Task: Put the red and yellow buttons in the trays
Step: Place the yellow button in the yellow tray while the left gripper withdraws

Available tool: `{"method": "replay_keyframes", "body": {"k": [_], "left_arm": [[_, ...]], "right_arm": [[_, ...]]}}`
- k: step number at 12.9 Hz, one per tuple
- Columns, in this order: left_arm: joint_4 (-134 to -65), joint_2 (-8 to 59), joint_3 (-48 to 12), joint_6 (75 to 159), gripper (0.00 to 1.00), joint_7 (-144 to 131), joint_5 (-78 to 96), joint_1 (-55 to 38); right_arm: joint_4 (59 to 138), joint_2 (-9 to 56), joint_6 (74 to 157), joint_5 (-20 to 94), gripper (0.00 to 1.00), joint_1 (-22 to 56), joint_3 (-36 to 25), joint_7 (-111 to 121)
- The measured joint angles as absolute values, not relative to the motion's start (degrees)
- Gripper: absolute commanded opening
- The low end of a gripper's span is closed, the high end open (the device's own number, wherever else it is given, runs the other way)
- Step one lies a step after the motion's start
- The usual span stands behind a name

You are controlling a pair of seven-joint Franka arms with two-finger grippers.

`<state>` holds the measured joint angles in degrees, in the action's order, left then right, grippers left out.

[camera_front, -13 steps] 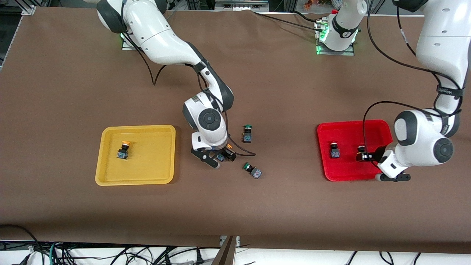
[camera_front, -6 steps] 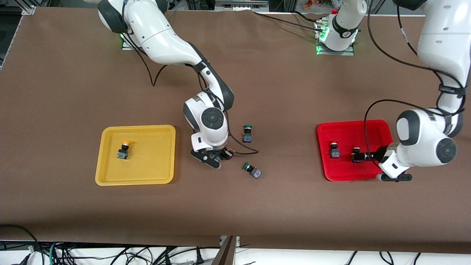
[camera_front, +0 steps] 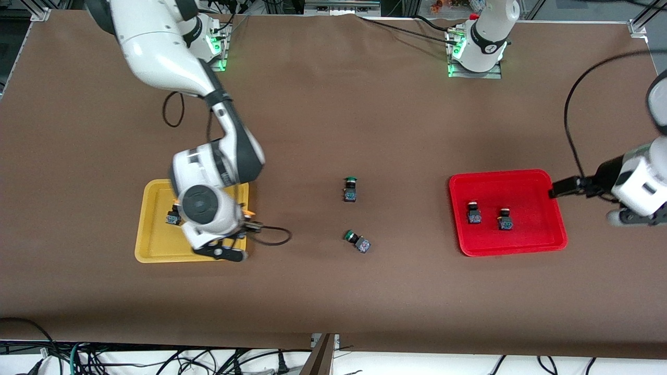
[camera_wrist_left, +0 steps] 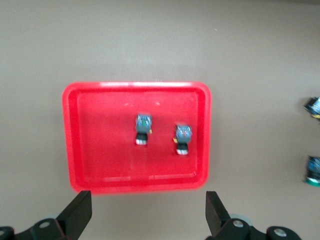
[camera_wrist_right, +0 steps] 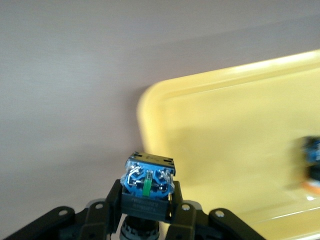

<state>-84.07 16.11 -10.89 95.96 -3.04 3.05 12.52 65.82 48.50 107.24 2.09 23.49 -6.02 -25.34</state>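
My right gripper [camera_front: 245, 232] is shut on a yellow button [camera_front: 252, 221] and holds it over the yellow tray's [camera_front: 156, 255] edge nearest the table's middle. In the right wrist view the button's blue body [camera_wrist_right: 148, 180] sits between the fingers of that gripper [camera_wrist_right: 147, 200], at the tray's [camera_wrist_right: 240, 130] corner. Another yellow button [camera_front: 172, 216] lies in that tray, partly hidden by the arm. Two red buttons [camera_front: 473, 212] [camera_front: 504, 219] lie in the red tray [camera_front: 508, 246]. My left gripper [camera_front: 594, 203] is open and empty, raised beside the red tray at the left arm's end. It [camera_wrist_left: 148, 220] looks onto the tray [camera_wrist_left: 75, 150] and both buttons [camera_wrist_left: 142, 128] [camera_wrist_left: 182, 139].
Two green-capped switches lie on the table between the trays, both on their sides, one nearer the front camera. They also show in the left wrist view [camera_wrist_left: 314, 106] [camera_wrist_left: 314, 170]. A cable [camera_front: 276, 237] loops from the right wrist.
My right gripper lifted the yellow button from the table's middle and carried it to the yellow tray. My left gripper let go of the second red button in the red tray and drew away, open.
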Motion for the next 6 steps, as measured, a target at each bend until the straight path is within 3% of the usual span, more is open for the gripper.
{"method": "replay_keyframes", "body": {"k": [4,6], "left_arm": [[-77.33,12.19,-11.16,85.32,1.00,-4.10,3.05,11.95],[-77.40,10.09,-6.10,82.43,1.00,-4.24,3.00,6.55]], "right_arm": [[75.37,46.49,109.79,2.44,0.00,20.16,-5.98,-15.37],[82.04,44.84,115.46,2.45,0.06,20.21,-5.92,-13.66]]}}
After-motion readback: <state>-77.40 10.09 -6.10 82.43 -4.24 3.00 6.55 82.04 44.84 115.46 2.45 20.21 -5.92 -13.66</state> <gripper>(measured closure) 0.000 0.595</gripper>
